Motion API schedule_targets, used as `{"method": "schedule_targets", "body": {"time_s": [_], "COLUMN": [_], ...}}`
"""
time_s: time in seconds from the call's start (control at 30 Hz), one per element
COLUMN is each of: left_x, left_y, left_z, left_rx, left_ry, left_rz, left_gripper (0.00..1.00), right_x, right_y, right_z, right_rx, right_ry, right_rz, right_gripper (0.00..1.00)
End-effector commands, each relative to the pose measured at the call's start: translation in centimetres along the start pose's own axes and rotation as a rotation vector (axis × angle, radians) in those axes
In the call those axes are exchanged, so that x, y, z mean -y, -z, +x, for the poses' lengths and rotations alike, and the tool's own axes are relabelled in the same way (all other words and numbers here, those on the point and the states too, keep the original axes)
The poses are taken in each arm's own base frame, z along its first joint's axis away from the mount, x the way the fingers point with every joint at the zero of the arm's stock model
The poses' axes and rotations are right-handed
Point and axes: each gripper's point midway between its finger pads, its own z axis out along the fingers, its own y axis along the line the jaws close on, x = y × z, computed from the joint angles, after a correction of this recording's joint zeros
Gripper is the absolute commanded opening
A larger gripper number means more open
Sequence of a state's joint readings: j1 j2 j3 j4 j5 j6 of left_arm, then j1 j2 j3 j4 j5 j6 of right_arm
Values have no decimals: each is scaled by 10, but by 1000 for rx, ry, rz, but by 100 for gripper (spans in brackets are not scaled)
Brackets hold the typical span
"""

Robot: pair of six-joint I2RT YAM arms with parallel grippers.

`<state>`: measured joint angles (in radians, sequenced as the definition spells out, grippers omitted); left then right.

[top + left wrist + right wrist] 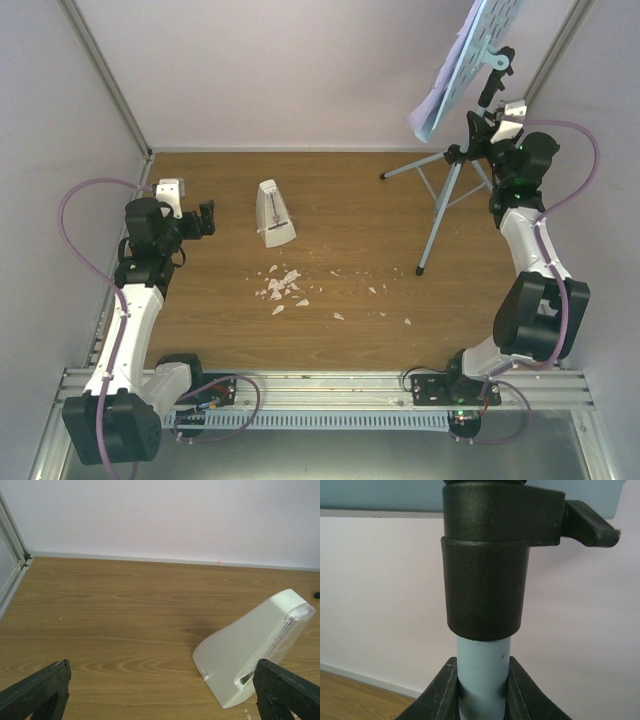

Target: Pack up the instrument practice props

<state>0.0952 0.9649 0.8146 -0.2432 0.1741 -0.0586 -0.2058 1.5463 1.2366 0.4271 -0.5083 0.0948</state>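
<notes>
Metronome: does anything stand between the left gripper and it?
Nothing visible. Only bare table lies between the open left gripper and the metronome. The scraps lie nearer the arm bases, off that line. The right gripper is closed on the stand, far off.

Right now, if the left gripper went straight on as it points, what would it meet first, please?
Probably the small white pyramid-shaped metronome: it sits just ahead of one finger of the open left gripper. Between the fingers, only bare wooden table shows up to the wall.
</notes>
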Motion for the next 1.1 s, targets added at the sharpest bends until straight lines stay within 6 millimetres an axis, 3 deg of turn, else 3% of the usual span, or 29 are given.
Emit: {"method": "schedule_targets", "body": {"time_s": [0.0,0.13,0.23,0.67,0.87,1.07], "left_x": [0,1,2,13,19,23], "left_y": [2,0,-2,-6,-5,-5], "left_z": [-10,-9,-7,-3,-2,-2], "left_rx": [55,51,42,32,31,31], "left_ry": [-35,-35,-30,-39,-46,-54], "left_rz": [-7,-4,8,43,58,67], "left_gripper": [99,99,99,99,99,99], "right_x": [-28,-56,-76,-210,-234,-237], "right_y": [23,41,51,74,73,67], "right_z": [-44,-69,-76,-51,-41,-23], "right_rx": [122,174,191,125,67,22], "right_ry": [118,75,38,-50,-57,-61], "right_rz": [-86,-177,-229,-680,-799,-815], "right_gripper": [0,1,0,0,1,1]}}
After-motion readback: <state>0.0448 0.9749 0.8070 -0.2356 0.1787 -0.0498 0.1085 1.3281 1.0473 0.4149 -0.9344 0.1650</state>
